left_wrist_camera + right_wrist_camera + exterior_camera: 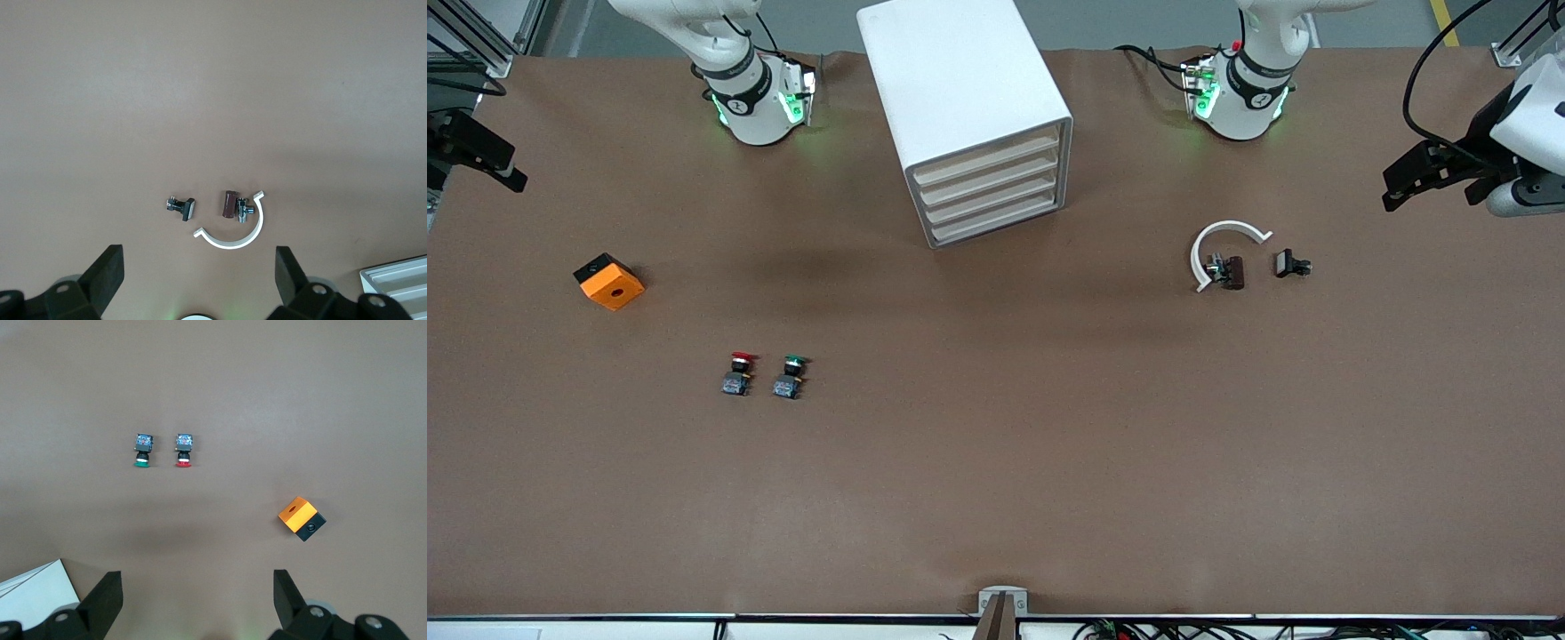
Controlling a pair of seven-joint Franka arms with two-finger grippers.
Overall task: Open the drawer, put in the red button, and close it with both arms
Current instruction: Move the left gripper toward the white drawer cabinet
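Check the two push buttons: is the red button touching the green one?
Apart. The front view shows bare table between the red button and the green button, standing side by side; the right wrist view shows the same gap.

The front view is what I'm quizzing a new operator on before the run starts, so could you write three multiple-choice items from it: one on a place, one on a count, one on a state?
1. What lies beside the red button?
A. green button
B. orange block
C. white curved clip

2. How many drawers does the white cabinet show?
A. two
B. four
C. six

3. How do the drawers stand?
A. top one pulled out
B. bottom one pulled out
C. all shut

Key:
1 A: the green button sits right next to it, toward the left arm's end.
2 B: four cream fronts are stacked.
3 C: every front sits flush; the left gripper and right gripper wait open, apart from the cabinet.
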